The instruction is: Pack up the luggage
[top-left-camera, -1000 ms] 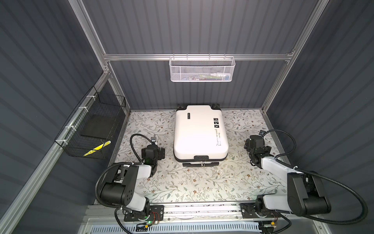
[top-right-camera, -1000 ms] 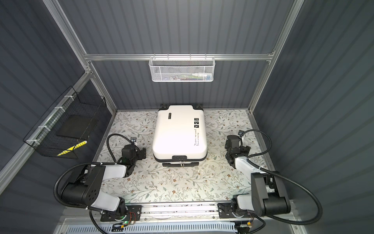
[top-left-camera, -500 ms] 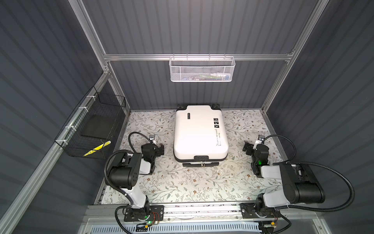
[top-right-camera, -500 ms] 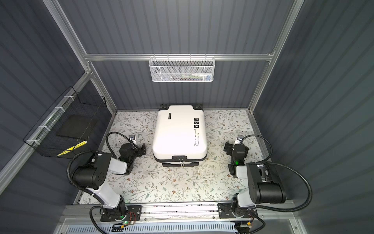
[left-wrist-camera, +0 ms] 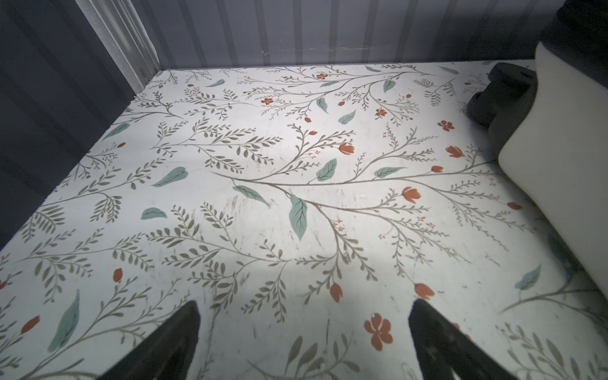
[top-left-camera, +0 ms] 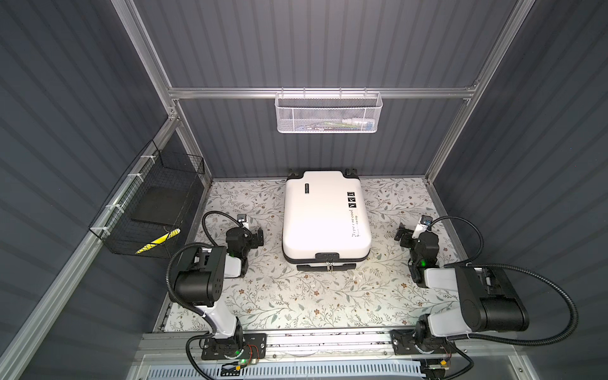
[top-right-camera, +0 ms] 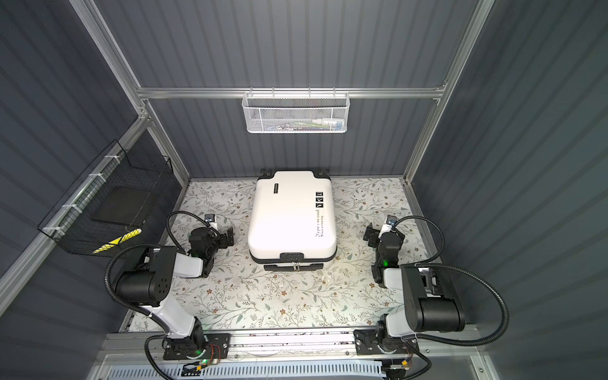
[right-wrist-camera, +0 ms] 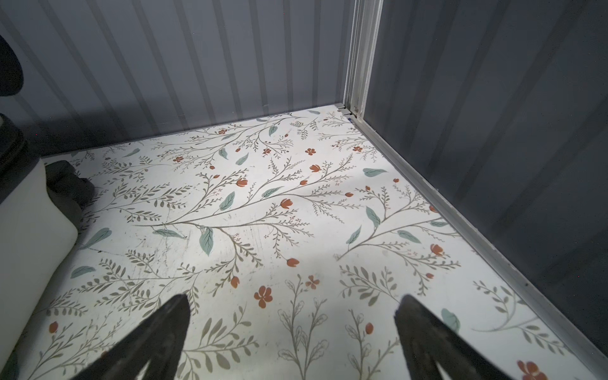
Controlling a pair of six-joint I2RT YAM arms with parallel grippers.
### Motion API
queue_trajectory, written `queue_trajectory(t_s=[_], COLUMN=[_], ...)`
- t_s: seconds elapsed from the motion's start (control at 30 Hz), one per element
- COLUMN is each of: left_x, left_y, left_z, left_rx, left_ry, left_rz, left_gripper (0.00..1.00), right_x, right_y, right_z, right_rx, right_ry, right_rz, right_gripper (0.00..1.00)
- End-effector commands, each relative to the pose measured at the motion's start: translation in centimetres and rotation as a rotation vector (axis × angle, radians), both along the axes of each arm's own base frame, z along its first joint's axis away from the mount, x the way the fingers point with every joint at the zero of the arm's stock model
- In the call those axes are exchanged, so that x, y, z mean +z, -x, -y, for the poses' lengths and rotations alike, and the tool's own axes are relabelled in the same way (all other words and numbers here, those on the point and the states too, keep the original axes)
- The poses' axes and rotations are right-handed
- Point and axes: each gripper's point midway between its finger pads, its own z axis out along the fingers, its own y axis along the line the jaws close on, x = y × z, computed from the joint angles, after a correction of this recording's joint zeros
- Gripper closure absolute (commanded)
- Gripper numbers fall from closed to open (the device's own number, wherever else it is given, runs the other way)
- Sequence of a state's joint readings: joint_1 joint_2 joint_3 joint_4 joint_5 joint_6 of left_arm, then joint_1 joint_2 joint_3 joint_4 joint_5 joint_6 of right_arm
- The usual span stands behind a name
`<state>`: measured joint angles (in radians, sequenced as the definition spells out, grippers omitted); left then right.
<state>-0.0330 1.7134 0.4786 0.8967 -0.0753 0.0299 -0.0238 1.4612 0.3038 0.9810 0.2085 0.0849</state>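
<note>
Both top views show the suitcase shut and flat on the table. Left gripper and right gripper are wide open, holding nothing. Packed or not, I cannot tell.

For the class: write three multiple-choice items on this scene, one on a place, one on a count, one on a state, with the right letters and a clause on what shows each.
1. Where does the white suitcase lie?
A. in the black wire basket
B. on the flowered table, between the two arms
C. in the white mesh basket

2. How many baskets hang on the walls?
A. one
B. two
C. four

3. How is the suitcase?
A. shut
B. wide open
C. standing upright on its wheels

Key: 1 B, it lies flat on the table; 2 B, a black wire basket and a white mesh basket; 3 A, its shells are together.
</note>
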Motion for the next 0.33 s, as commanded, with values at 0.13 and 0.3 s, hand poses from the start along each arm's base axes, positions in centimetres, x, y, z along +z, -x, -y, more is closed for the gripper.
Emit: queue_trajectory(t_s=[0.13,0.3], left_x=[-0.18,-0.19], left_y=[-0.09,-0.09], left_z=[0.29,0.29], left_rx=[-0.008,-0.008], left_ry=[0.015,0.015], left_rz=[-0.005,-0.005], left_gripper=[0.0,0.0], right_x=[0.61,0.81], right_y=[-0.54,-0.34], right_z=[0.02,-0.02], right_rx=[0.008,0.01], right_ry=[-0.003,-0.003], right_rz=[0.018,0.028], right_gripper=[0.01,0.01])
